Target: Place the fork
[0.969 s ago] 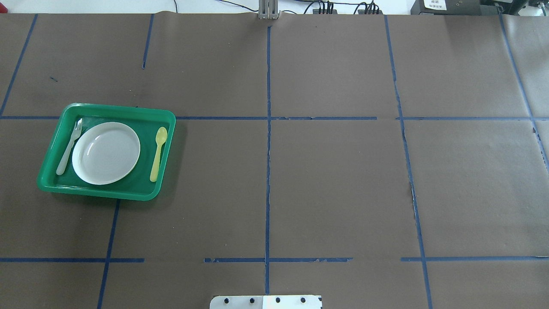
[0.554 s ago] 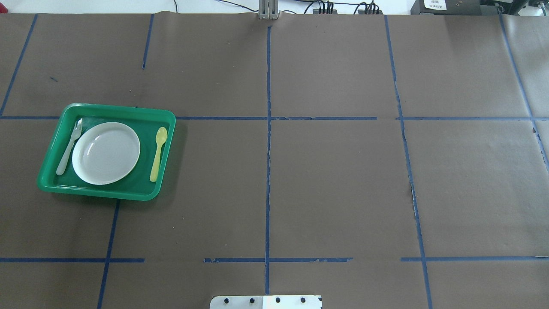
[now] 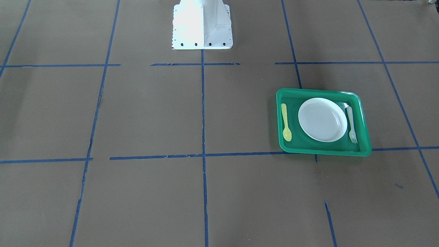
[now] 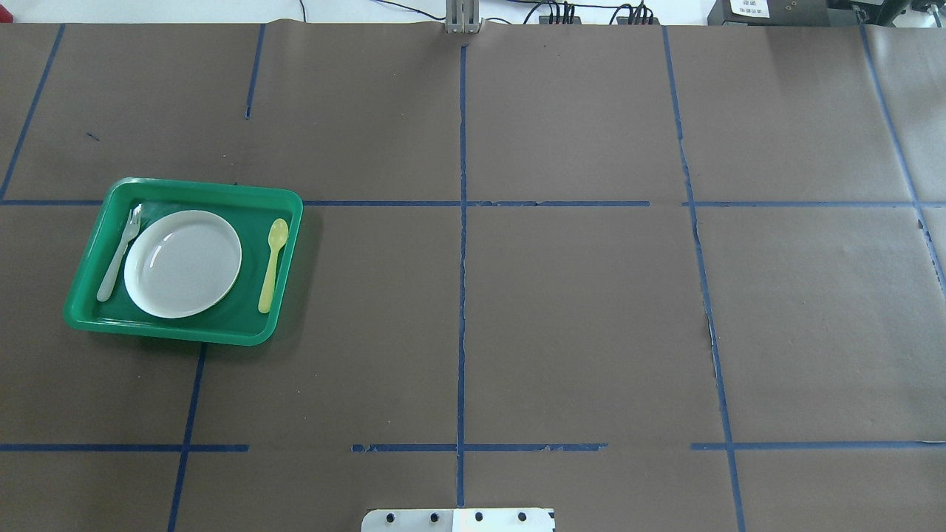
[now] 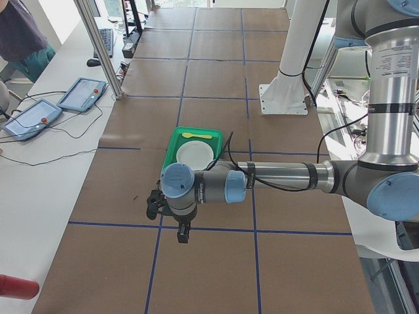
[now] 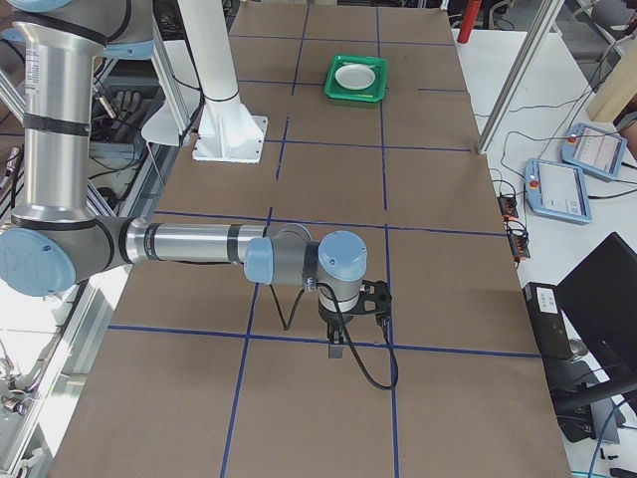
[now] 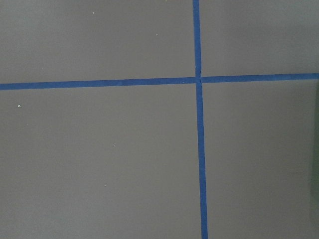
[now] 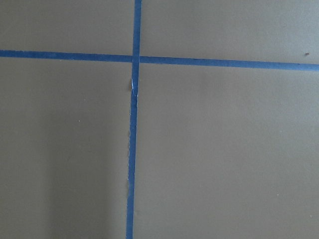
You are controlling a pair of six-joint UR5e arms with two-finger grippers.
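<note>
The pale translucent fork (image 4: pixel 118 255) lies in the green tray (image 4: pixel 185 334), left of the white plate (image 4: pixel 182 264), tines toward the far side. It also shows in the front-facing view (image 3: pixel 351 124), right of the plate (image 3: pixel 322 119). My left gripper (image 5: pixel 182 235) hangs over the bare table, short of the tray (image 5: pixel 171 140), toward the camera; I cannot tell if it is open or shut. My right gripper (image 6: pixel 336 351) hangs over the table far from the tray (image 6: pixel 355 95); I cannot tell its state either. Both wrist views show only brown paper and blue tape.
A yellow spoon (image 4: pixel 272 264) lies in the tray, right of the plate. The robot's white base (image 3: pixel 201 25) stands at the table's middle near edge. Tablets (image 5: pixel 82 95) and cables lie on the side bench beyond the table's far edge.
</note>
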